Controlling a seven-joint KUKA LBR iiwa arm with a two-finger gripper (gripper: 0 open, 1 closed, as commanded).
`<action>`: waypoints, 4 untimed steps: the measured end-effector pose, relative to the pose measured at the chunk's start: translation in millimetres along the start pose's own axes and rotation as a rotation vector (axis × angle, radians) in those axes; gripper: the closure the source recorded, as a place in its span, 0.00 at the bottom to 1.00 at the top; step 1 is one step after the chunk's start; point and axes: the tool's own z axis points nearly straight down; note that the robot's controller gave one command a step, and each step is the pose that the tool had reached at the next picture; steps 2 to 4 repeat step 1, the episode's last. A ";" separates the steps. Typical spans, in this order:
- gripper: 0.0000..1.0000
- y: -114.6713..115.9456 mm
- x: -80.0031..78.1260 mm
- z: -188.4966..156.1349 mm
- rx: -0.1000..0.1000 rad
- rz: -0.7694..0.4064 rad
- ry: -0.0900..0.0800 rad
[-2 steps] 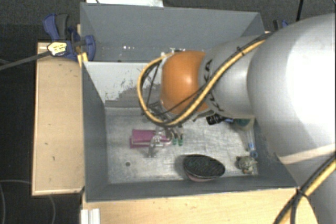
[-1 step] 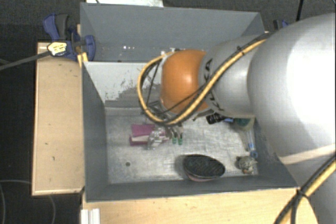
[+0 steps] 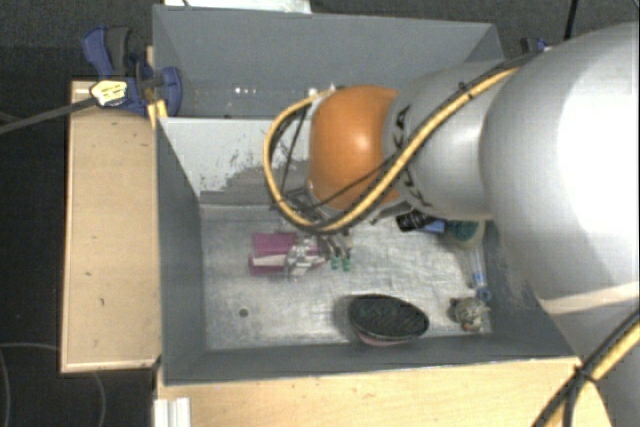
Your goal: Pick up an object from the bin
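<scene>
Gripper spot: the gripper (image 3: 322,253) is way down near the floor of the bin (image 3: 185,245), roughly mid-floor and a bit to the left. It hangs under the orange wrist cover (image 3: 348,150).

Gripper state: honestly can't tell if it's apart or together, since the wrist and its cables hide the tip.

Nearest thing: a small purple block (image 3: 266,253) lying flat on the floor, with a whitish bit on its right end. That end sits right at the gripper, but I can't say whether they're touching.

Why it's so low: my guess is the arm is this far down because the block lies flat, so it can only be taken from close to the floor.

Other stuff: there's a dark oval thing (image 3: 386,317) by the near wall, a brownish lump (image 3: 468,313) in the near right corner and something teal (image 3: 463,231) tucked under the arm. All are well apart from the block, so the space around it looks uncluttered.

Task status: nothing looks lifted yet, and the block reads as resting on the floor.

Watch out: the block could skid left if it gets nudged.
</scene>
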 end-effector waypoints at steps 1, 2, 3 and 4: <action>1.00 0.2 -1.1 -21.8 0.000 0.003 0.001; 1.00 0.2 -1.1 -21.8 0.000 0.003 0.001; 1.00 0.2 -1.1 -21.8 0.000 0.003 0.001; 1.00 0.2 -1.1 -21.8 0.000 0.003 0.001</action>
